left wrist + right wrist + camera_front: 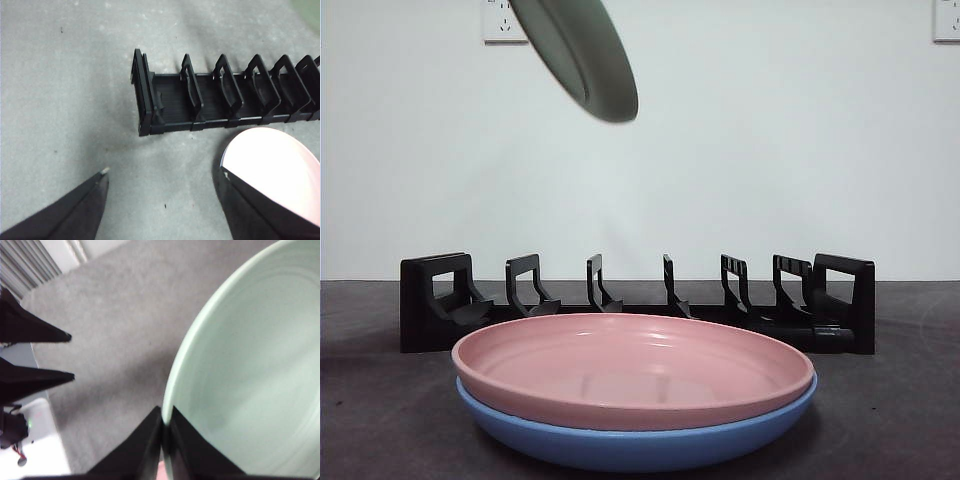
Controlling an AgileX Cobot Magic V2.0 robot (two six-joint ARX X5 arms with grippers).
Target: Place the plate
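My right gripper is shut on the rim of a pale green plate. In the front view the green plate hangs tilted high up, above the left part of the black slotted dish rack. My left gripper is open and empty, well above the table near the end of the rack. Its two black jaw tips also show in the right wrist view. Neither gripper itself shows in the front view.
A pink plate lies stacked on a blue plate on the table in front of the rack. The pink plate's edge shows beside my left gripper. The grey table surrounds the rack.
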